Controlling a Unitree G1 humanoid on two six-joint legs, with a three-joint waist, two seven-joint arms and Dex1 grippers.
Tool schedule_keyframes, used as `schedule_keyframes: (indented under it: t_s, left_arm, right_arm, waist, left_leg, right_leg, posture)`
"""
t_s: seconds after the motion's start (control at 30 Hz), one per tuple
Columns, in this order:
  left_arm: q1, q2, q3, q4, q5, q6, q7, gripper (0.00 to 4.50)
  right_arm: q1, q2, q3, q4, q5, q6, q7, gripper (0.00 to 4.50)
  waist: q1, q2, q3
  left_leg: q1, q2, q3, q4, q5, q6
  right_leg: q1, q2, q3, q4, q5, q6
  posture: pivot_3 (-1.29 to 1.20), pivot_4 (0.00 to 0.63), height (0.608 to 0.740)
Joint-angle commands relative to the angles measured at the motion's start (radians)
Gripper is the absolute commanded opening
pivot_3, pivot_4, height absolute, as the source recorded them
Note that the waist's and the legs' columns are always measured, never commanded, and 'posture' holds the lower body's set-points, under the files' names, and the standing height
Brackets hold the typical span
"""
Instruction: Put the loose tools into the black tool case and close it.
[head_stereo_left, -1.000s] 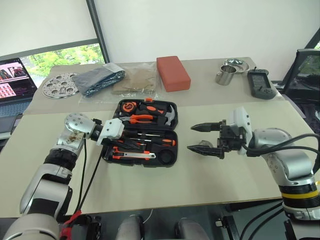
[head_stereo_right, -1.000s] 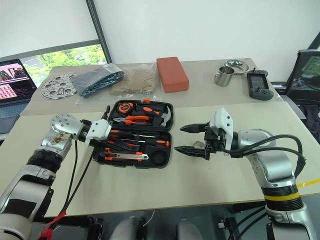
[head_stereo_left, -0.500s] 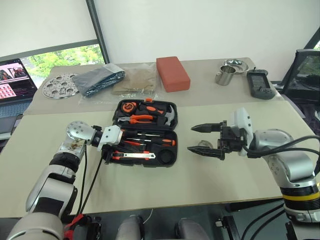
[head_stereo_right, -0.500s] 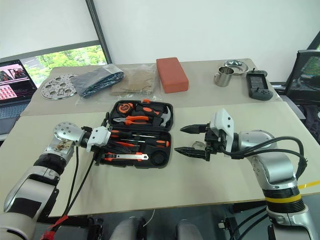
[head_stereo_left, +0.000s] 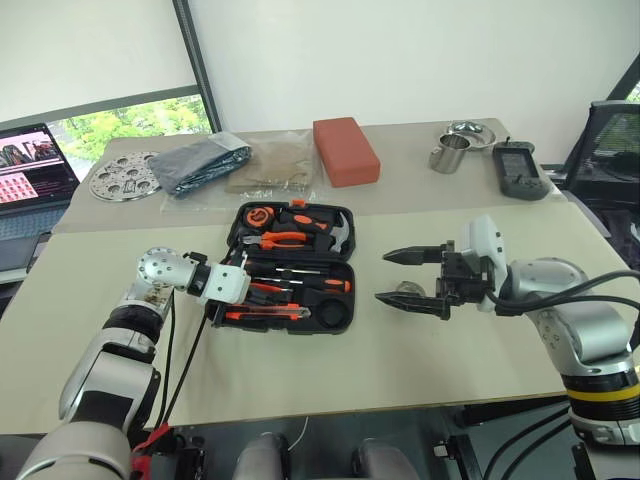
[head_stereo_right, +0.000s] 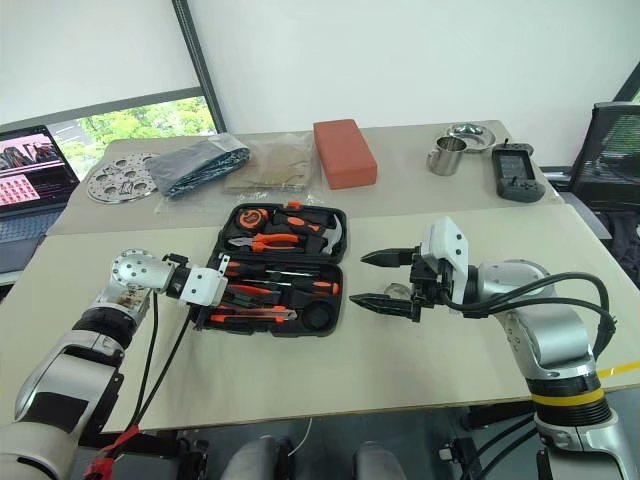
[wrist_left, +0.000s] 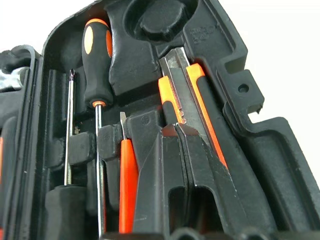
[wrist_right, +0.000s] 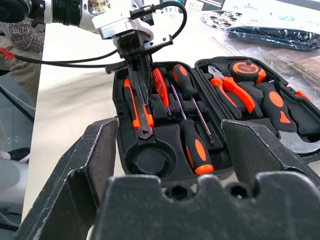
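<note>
The black tool case (head_stereo_left: 340, 219) lies open in the middle of the table. Its near half holds two screwdrivers with orange-and-black handles (wrist_right: 193, 146) (wrist_left: 96, 60), a thin orange screwdriver (wrist_left: 128, 185), the orange-and-black utility knife (wrist_left: 186, 92) and an empty round slot. My left gripper (wrist_right: 142, 92) is at the case's left end, shut, its tips down on the utility knife (wrist_right: 142, 120). To the right of the case my right gripper (head_stereo_left: 382, 277) hovers open, pointing at it, nothing between its fingers.
Pliers (head_stereo_left: 275, 239), a hammer (head_stereo_left: 338, 231) and a tape measure (head_stereo_left: 260, 214) fill the case's far half. Behind lie a red block (head_stereo_left: 346, 148), plastic bags (head_stereo_left: 200, 160), a perforated metal disc (head_stereo_left: 125, 175), a steel cup (head_stereo_left: 450, 152), a bowl (head_stereo_left: 468, 130) and a black handheld device (head_stereo_left: 520, 165).
My left gripper has sunk and rolled at the case's left end, coming down onto the utility knife. The right gripper has stayed where it was, open.
</note>
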Motion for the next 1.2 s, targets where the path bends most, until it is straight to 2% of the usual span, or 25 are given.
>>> schedule_keyframes:
  t_s: [0.03, 0.1, 0.23, 0.33, 0.5, 0.67, 0.97, 1.1, 1.2]
  left_arm:
    - [0.038, -0.013, -0.014, 0.053, 0.059, 0.032, 0.01, 0.06]
    - [0.024, -0.023, 0.028, 0.03, 0.007, 0.09, 0.012, 0.06]
    - [0.009, -0.023, 0.122, -0.086, -0.129, 0.325, -0.044, 0.06]
    - [0.017, 0.007, 0.159, -0.216, -0.209, 0.514, -0.089, 0.78]
    - [0.06, 0.119, 0.173, -0.556, -0.408, 0.921, -0.11, 2.55]
    - [0.083, 0.208, 0.197, -0.783, -0.512, 1.158, -0.11, 4.46]
    - [0.146, 0.309, 0.208, -0.927, -0.465, 1.201, -0.11, 4.49]
    - [0.176, 0.323, 0.24, -0.972, -0.47, 1.211, -0.093, 4.5]
    - [0.196, 0.332, 0.263, -0.998, -0.483, 1.226, -0.079, 4.5]
  right_arm:
    - [-0.006, -0.015, -0.023, -0.017, 0.005, -0.005, -0.008, 3.84]
    - [-0.002, -0.03, -0.014, -0.005, -0.019, -0.006, -0.01, 3.84]
    - [0.006, -0.065, 0.013, 0.021, -0.073, -0.014, -0.006, 3.84]
    - [0.005, -0.094, 0.049, 0.032, -0.11, 0.002, 0.009, 3.84]
    - [-0.025, -0.148, 0.166, 0.079, -0.232, -0.013, 0.036, 3.84]
    - [-0.11, -0.155, 0.263, 0.175, -0.35, -0.038, 0.054, 3.84]
    - [-0.198, -0.143, 0.366, 0.303, -0.47, -0.052, 0.095, 3.84]
    - [-0.217, -0.136, 0.385, 0.36, -0.517, -0.079, 0.099, 2.77]
    - [-0.228, -0.12, 0.377, 0.375, -0.516, -0.092, 0.101, 1.78]
  waist:
    - [0.0, 0.0, 0.0]
    - [0.002, 0.0, 0.0]
    - [0.005, -0.001, 0.001]
    - [0.002, -0.002, 0.002]
    - [-0.009, -0.003, 0.003]
    - [-0.007, -0.003, 0.004]
    - [-0.002, -0.003, 0.005]
    - [-0.001, -0.004, 0.005]
    - [-0.002, -0.004, 0.005]
  left_leg:
    - [0.001, 0.0, 0.0, 0.0, 0.0, 0.0]
    - [0.001, 0.0, 0.0, 0.001, 0.0, 0.0]
    - [-0.002, 0.0, 0.0, 0.003, 0.0, 0.0]
    - [-0.005, 0.0, 0.0, 0.003, 0.0, 0.0]
    - [-0.007, 0.001, -0.001, 0.004, 0.0, 0.001]
    - [-0.006, 0.0, -0.002, 0.004, -0.001, 0.001]
    - [-0.006, 0.0, -0.001, 0.004, -0.001, 0.001]
    - [-0.006, 0.0, -0.001, 0.004, -0.001, 0.001]
    - [-0.006, 0.0, -0.001, 0.004, -0.001, 0.001]
  right_leg:
    - [0.0, 0.0, 0.0, 0.001, 0.0, 0.0]
    - [0.0, 0.0, 0.001, 0.003, 0.0, 0.0]
    - [-0.002, 0.0, 0.0, 0.004, 0.0, 0.001]
    - [-0.005, 0.001, 0.0, 0.003, 0.0, 0.001]
    - [-0.006, 0.002, 0.002, 0.002, -0.001, 0.001]
    - [-0.005, 0.002, 0.005, 0.001, -0.001, 0.002]
    - [-0.005, 0.002, 0.006, 0.001, -0.001, 0.002]
    - [-0.005, 0.002, 0.006, 0.0, -0.001, 0.002]
    - [-0.005, 0.002, 0.006, 0.001, -0.001, 0.002]
  posture:
    - [0.0, 0.15, 0.74]
    - [0.0, 0.15, 0.74]
    - [0.0, 0.15, 0.74]
    - [0.0, 0.15, 0.74]
    - [0.0, 0.15, 0.74]
    - [0.0, 0.15, 0.74]
    - [0.0, 0.15, 0.74]
    - [0.0, 0.15, 0.74]
    - [0.0, 0.15, 0.74]
